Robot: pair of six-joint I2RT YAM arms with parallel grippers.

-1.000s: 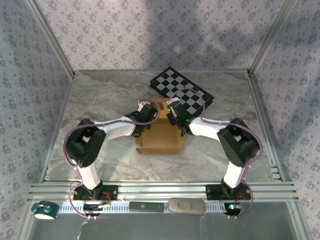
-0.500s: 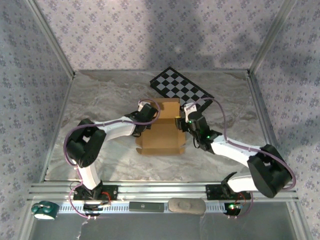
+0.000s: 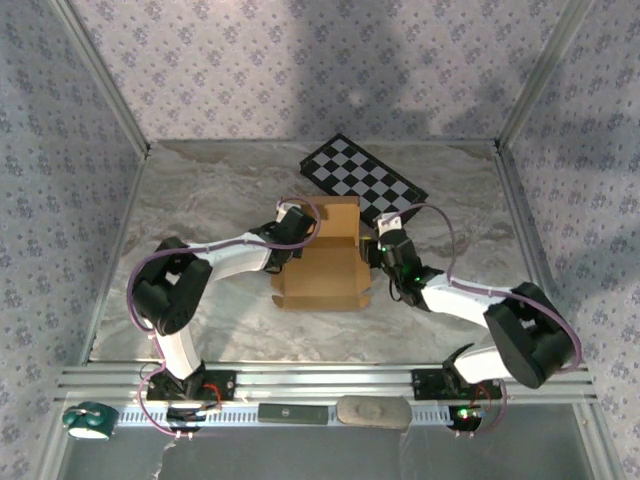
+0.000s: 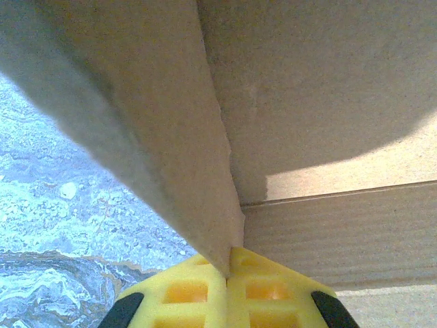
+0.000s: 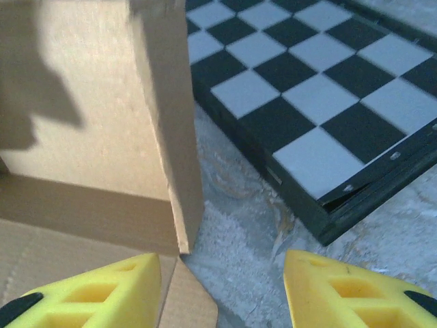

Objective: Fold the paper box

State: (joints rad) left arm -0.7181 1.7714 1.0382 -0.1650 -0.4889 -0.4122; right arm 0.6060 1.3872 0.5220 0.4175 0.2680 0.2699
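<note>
Risk 1: left gripper (image 4: 229,270) pinches only the thin edge of a raised left flap (image 4: 136,102) of the box (image 3: 318,275). An off-axis pull could slip the edge out, or crease it away from the score line

Risk 2: right gripper (image 5: 224,273) is not centred on the right flap (image 5: 167,137). The flap's corner sits close to the inner finger, so closing may miss it or shove it inward rather than clamp it

Risk 3: board (image 5: 321,102) lies just beside that flap, and the outer finger could catch its edge

Risk 4: the box looks light and is held on one side only, so a push from the right may skid it on the table (image 3: 200,200)

Fingers, left: closed tight, pads meeting on the flap edge, gripping it

Fingers, right: apart, roughly half spread, nothing between them, no contact that I can tell. Inner finger is over the box's flat panel, outer finger over bare table

Box: mid-table between the grippers, partly folded, side flaps up, near panel flat
</note>
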